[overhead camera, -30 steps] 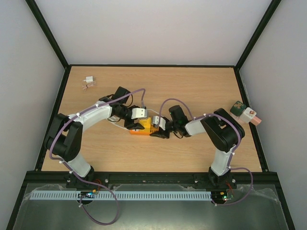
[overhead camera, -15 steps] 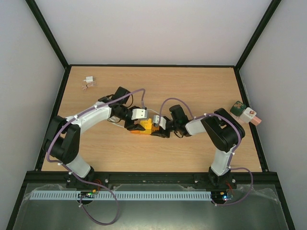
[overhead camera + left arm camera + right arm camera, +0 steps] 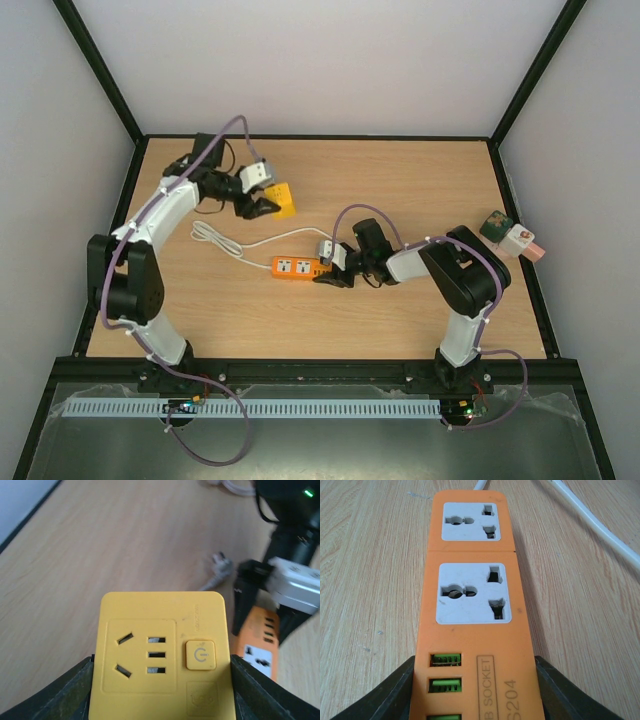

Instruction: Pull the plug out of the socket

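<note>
My left gripper (image 3: 262, 205) is shut on the yellow plug adapter (image 3: 280, 198) and holds it at the back left, well away from the socket strip. In the left wrist view the adapter (image 3: 162, 655) fills the space between the jaws, its face with slots and power button toward the camera. The orange socket strip (image 3: 297, 268) lies on the table at the centre. My right gripper (image 3: 330, 275) is shut on its right end. In the right wrist view both white outlets of the strip (image 3: 470, 605) are empty.
The strip's white cable (image 3: 235, 243) loops to the left over the table, with its plug end (image 3: 220, 565) lying loose. A small white object (image 3: 185, 170) lies at the back left corner. Green and pink items (image 3: 507, 235) sit off the right edge.
My left gripper has pulled the yellow adapter off the orange strip and carried it up and to the back left. The right gripper still holds the strip in place.
</note>
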{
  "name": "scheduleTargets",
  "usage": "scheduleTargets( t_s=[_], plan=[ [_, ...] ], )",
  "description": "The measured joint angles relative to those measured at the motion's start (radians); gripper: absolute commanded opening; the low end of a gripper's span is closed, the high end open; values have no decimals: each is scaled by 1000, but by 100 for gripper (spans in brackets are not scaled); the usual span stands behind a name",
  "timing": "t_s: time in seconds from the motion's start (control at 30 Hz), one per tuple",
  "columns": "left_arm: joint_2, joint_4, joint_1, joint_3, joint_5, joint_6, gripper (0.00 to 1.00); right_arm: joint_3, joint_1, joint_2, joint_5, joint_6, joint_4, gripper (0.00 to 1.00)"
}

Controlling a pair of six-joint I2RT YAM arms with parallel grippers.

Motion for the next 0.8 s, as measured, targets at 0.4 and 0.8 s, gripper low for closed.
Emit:
scheduleTargets(
  t_s=[0.4, 0.8],
  plan=[
    [268, 275, 185, 214, 29, -554, 39, 2, 0, 0, 1, 1, -2, 9],
    [495, 548, 348, 306, 33, -1015, 41, 10, 0, 6, 2, 11, -6, 9]
  ],
)
